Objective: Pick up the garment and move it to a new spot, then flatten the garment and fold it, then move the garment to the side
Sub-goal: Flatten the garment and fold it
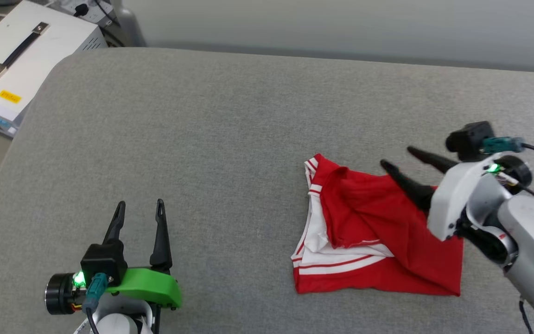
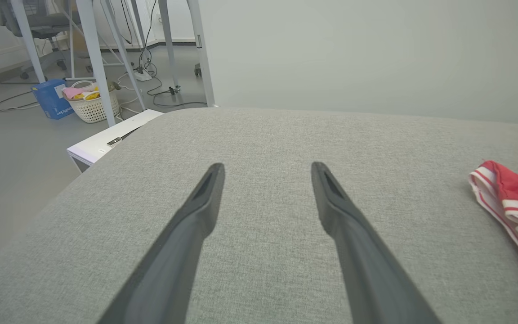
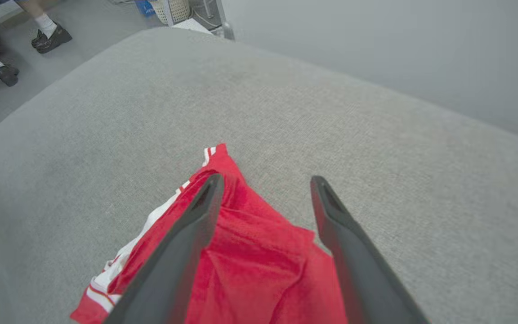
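Observation:
The garment [image 1: 378, 232], red with white striped trim, lies folded into a rumpled bundle on the grey cushioned surface [image 1: 230, 139], right of centre. Above its upper right part hovers my right gripper [image 1: 397, 157], open, fingers apart with nothing between them. In the right wrist view the garment [image 3: 259, 265] lies below and between those spread fingers [image 3: 196, 225]. Far to the left, over bare fabric, my left gripper [image 1: 140, 206] stands open. The left wrist view catches the garment's striped edge [image 2: 511, 202] at its right border, well clear of the left gripper [image 2: 265, 168].
A white case with a black handle [image 1: 21, 55] sits beyond the surface's far left corner. A wall runs behind the far edge. On the floor stand table legs, a laundry basket [image 2: 92, 101] and a blue box [image 2: 50, 96]. A person's feet [image 3: 47, 36] are near the surface's left side.

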